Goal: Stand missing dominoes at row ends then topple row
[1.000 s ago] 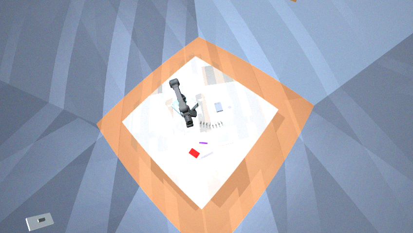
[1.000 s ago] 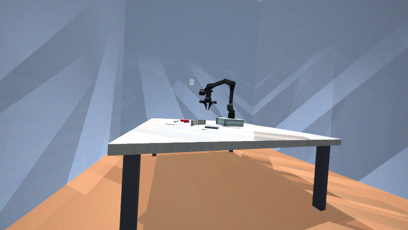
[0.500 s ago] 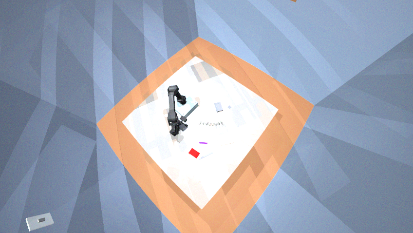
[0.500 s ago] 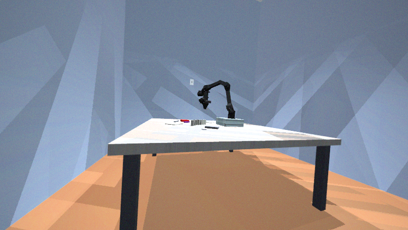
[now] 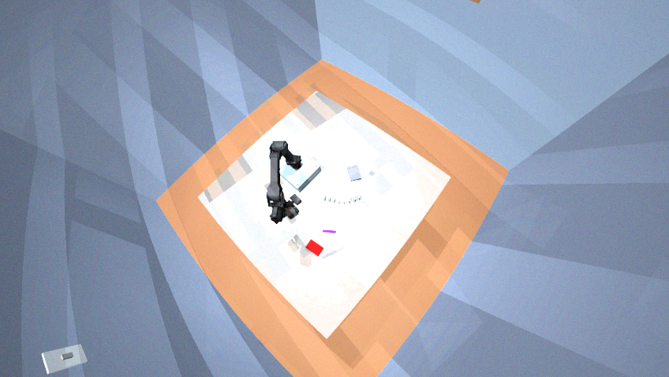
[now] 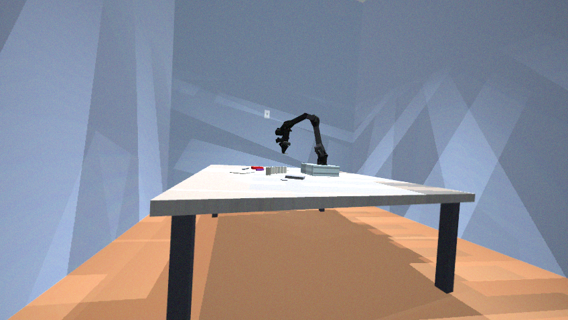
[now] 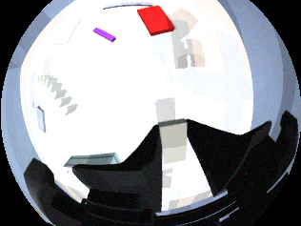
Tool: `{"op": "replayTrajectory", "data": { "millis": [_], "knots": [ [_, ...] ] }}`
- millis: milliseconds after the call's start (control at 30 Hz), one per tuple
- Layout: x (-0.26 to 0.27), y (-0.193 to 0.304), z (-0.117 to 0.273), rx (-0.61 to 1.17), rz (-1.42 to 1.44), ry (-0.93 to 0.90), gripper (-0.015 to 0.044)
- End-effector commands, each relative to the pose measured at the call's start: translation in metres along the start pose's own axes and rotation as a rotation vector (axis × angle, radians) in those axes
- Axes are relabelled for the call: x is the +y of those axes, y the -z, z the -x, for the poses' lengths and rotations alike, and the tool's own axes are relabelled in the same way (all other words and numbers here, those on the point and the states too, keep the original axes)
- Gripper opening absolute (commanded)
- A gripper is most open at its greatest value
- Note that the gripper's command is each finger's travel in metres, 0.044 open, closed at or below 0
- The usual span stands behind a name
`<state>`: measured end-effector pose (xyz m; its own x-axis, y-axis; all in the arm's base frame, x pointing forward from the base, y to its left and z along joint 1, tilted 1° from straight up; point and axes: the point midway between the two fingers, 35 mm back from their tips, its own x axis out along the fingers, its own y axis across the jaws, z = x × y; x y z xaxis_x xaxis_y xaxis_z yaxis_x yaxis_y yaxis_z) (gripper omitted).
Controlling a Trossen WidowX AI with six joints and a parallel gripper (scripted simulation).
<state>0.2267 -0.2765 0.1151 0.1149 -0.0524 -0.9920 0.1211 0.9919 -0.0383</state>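
Note:
My gripper [image 6: 285,152] [image 7: 170,125] is shut on a pale domino [image 7: 173,141], which shows between the fingertips in the wrist view. The gripper points down and hangs well above the table, to the left of the row in the top view. The standing dominoes [image 5: 354,199] [image 6: 268,171] [image 7: 59,93] form a slightly curved row of several pale upright pieces. The held domino is clear of the row. It is too small to make out in the top and exterior views, and the exact spacing of the row is hard to tell.
A teal box [image 5: 313,180] [image 6: 325,171] [image 7: 92,159] is near the arm's base. A red block [image 5: 315,248] [image 6: 257,167] [image 7: 155,20] and a purple bar [image 5: 329,231] [image 7: 104,34] lie to one side of the row, a grey flat object [image 5: 353,173] [image 6: 295,177] on the other.

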Motion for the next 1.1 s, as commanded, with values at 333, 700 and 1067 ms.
{"op": "replayTrajectory", "data": {
  "millis": [333, 700, 1067],
  "knots": [
    [-0.032, -0.024, -0.042, -0.291, -0.168, 0.006, 0.0107],
    [-0.055, -0.034, -0.059, -0.524, -0.255, 0.011, 0.0107],
    [-0.070, -0.035, -0.066, -0.746, -0.303, 0.008, 0.0107]
  ]
}}
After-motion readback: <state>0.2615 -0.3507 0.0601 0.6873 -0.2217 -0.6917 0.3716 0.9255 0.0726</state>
